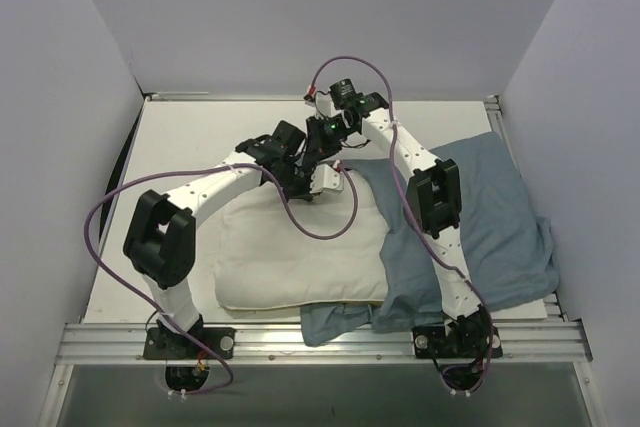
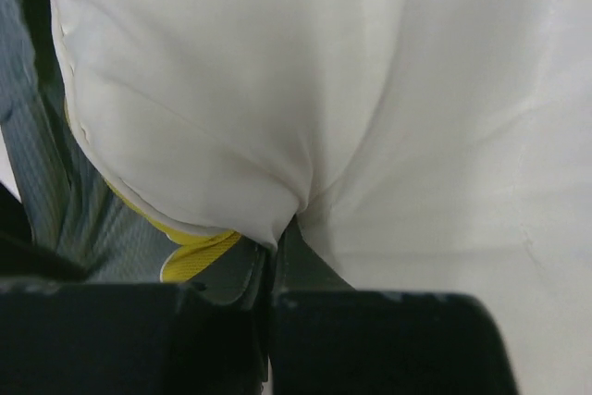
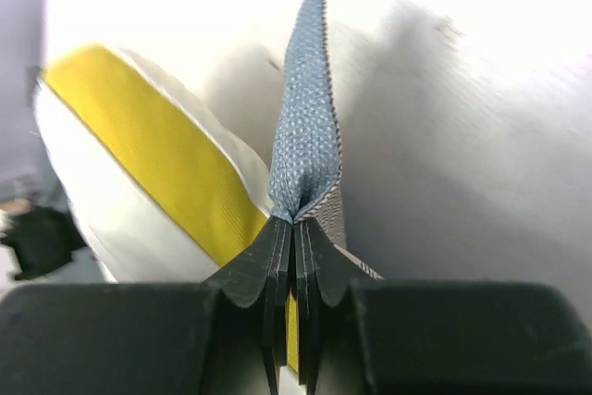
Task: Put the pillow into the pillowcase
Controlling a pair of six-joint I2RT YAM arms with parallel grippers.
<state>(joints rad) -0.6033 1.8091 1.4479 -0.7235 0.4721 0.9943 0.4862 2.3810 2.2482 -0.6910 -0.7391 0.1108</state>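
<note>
our left gripper [image 2: 277, 245] pinches a fold at the far edge of the pillow [image 1: 295, 252]; our right gripper [image 3: 294, 224] clamps the pillowcase [image 1: 500, 217] hem beside it. the pillowcase overlaps the pillow's right end, along its long axis.

left hand [image 2: 275, 245]: fingers pinched together | right hand [image 3: 294, 221]: fingers pinched together | arms: both extended forward

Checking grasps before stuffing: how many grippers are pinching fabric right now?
2. The left gripper is shut on a white fold of the pillow; the right gripper is shut on an edge of the pillowcase, beside the yellow band of the pillow.
</note>
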